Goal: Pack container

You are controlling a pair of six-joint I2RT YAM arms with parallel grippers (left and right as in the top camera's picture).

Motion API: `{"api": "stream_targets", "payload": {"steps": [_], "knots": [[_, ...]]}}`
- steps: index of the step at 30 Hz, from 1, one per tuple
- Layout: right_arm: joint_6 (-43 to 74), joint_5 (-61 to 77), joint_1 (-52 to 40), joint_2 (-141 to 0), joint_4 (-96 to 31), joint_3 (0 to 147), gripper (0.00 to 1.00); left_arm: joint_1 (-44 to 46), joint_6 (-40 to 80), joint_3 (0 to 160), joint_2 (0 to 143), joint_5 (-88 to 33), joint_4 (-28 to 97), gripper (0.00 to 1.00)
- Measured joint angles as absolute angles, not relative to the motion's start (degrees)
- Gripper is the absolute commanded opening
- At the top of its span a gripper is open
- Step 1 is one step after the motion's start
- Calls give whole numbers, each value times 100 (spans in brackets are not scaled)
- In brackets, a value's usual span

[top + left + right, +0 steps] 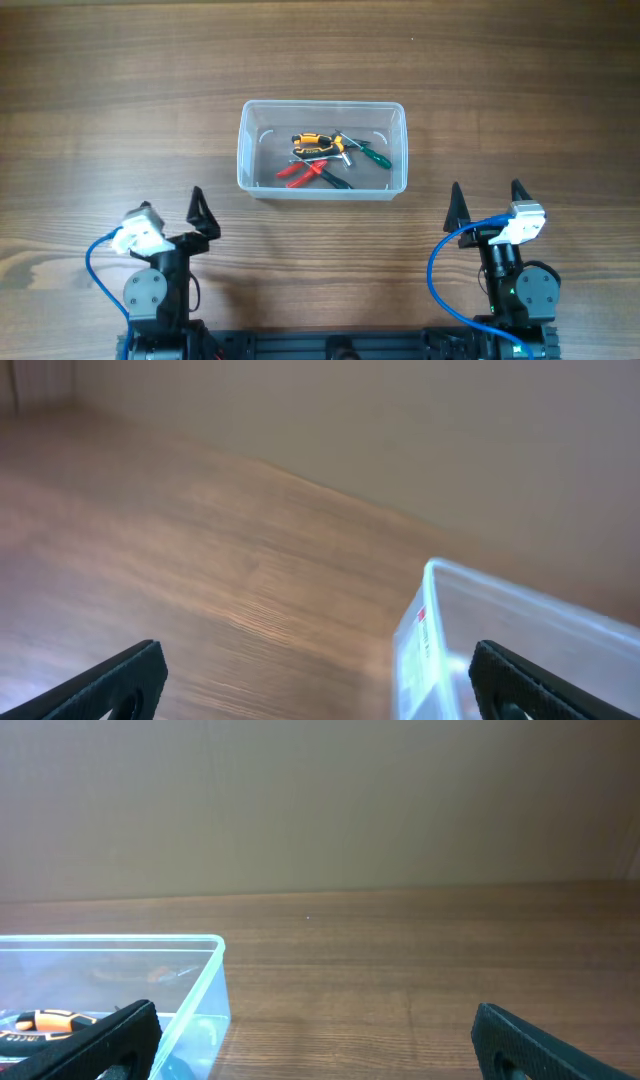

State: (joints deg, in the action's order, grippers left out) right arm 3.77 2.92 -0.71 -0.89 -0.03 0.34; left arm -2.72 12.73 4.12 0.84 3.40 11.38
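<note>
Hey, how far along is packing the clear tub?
Done: several hand tools lie inside the container, including red-handled pliers, an orange-and-black tool and a green-handled screwdriver. In hand: nothing; the left gripper and right gripper are both open and empty, back from it. Left: no loose items show on the table, so packing looks about finished.

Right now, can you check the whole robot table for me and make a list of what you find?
Surface: wooden table.
Job's things: clear container mid-table, holding red-handled pliers, a green-handled tool and an orange-black tool.
Clutter: nothing seen.
Grippers: left gripper and right gripper open, empty, short of the container.
Cables: a blue cable loops at each arm.
Surroundings: plain beige wall.
</note>
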Motion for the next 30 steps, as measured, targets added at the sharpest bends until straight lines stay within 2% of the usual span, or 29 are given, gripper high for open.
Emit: {"api": "stream_targets", "payload": {"steps": [5,8,30], "knots": [[377,292,-71,-89,-3,34,100,-272,78,412,84,8,1153,100],[377,292,-71,-89,-3,34,100,-272,-198,412,84,-67,1155,100],[377,292,-71,-89,-3,34,100,-272,-447,412,84,-99,1155,100]]}}
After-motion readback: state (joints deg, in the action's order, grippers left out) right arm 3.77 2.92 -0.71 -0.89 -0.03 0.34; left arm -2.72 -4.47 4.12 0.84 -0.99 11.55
